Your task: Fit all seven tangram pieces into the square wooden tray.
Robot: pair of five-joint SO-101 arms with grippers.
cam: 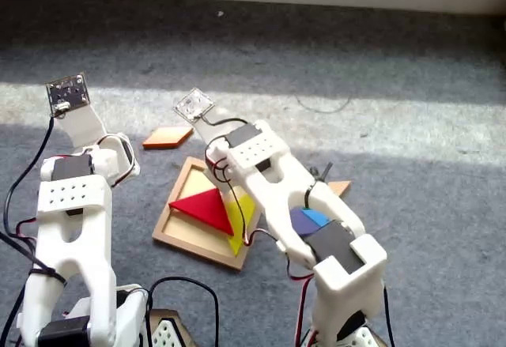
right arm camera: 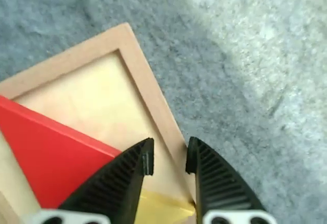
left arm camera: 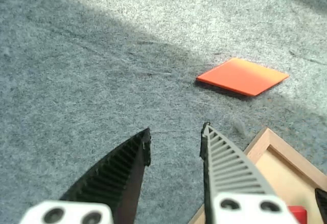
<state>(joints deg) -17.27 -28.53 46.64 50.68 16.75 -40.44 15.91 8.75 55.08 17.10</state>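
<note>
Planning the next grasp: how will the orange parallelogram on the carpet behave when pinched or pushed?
The orange parallelogram looks thin and flat, so probably stiff and light, unlikely to roll. Lying flat on the carpet, its low edges may be hard to pinch; pushed, it likely drags on fibres.

Right arm (cam: 300, 197) over the tray (cam: 194, 250)

Count on record: one square wooden tray (cam: 170, 205). Six flat tangram pieces visible: one red triangle (cam: 204, 209), one yellow triangle (cam: 247, 207), one orange parallelogram (cam: 168, 137), one blue piece (cam: 318, 216), one purple piece (cam: 300, 222) and one pale orange piece (cam: 341, 187). Two white robot arms (cam: 75, 205).
</note>
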